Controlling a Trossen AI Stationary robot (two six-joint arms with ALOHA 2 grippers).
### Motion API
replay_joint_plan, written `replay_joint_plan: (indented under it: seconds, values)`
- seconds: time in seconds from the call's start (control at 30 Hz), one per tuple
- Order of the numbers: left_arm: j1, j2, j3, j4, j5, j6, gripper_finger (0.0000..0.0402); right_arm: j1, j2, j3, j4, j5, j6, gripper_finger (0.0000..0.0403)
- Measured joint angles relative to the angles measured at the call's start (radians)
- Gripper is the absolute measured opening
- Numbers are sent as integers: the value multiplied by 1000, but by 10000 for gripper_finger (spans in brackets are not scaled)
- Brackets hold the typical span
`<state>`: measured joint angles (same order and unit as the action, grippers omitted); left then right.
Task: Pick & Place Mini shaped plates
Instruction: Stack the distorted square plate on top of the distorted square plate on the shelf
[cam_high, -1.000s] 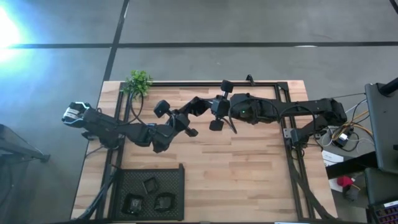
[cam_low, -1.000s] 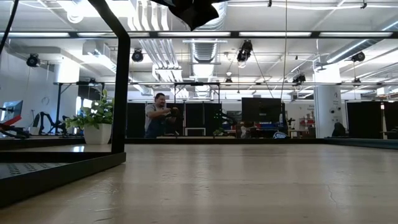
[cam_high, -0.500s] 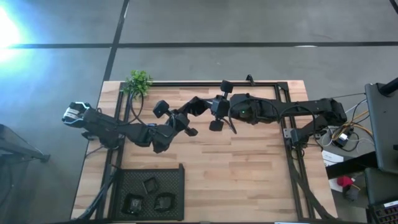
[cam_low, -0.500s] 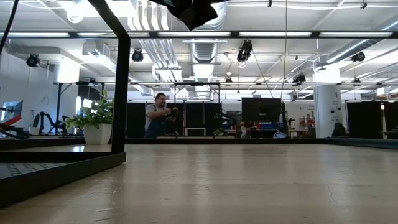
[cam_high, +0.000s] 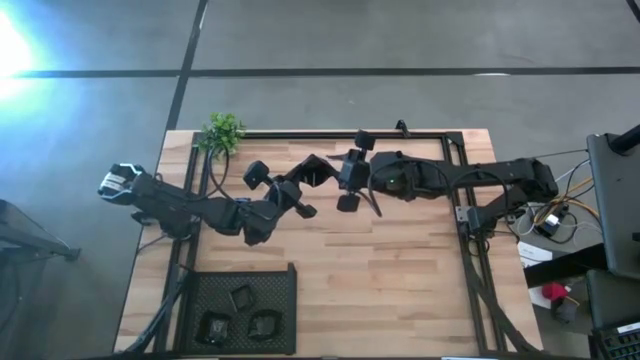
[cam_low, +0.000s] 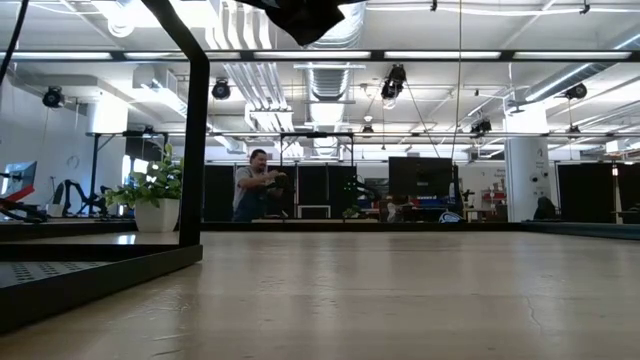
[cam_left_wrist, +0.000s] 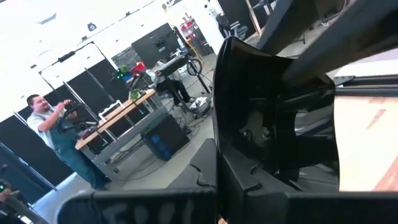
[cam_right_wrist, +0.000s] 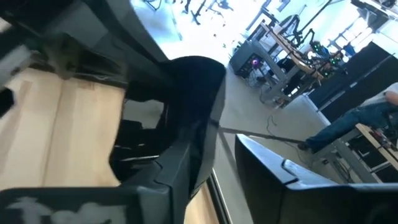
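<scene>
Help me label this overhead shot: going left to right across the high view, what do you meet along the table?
Left arm's base → green plant → black mesh tray holding mini plates → left gripper → right gripper → right arm's base.

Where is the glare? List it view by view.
High view: a blown-out patch on the floor at the top-left corner. Low view: bright ceiling light strips. Left wrist view: the room behind the mini shaped plate is washed out white. Right wrist view: the far floor is overexposed.
</scene>
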<state>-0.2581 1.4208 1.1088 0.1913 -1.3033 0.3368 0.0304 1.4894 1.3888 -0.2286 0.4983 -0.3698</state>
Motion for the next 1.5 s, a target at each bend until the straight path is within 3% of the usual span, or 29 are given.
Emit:
replay_joint_plan:
  seconds: [0.43, 0.7, 1.03, 1.5]
  values:
    - [-5, -14, 2, -199, 1, -224, 0, 59, -18, 14, -5, 2, -8, 152]
    - [-35, -83, 2, -490, 20, -566, 0, 79, -77, 14, -83, 1, 51, 150]
    - [-51, -192, 3, -1010, 447, -915, 0, 82, -129, 14, -168, -1, 156, 150]
    - [-130, -334, 1, -1214, 930, -895, 0, 82, -135, 14, -248, -2, 237, 150]
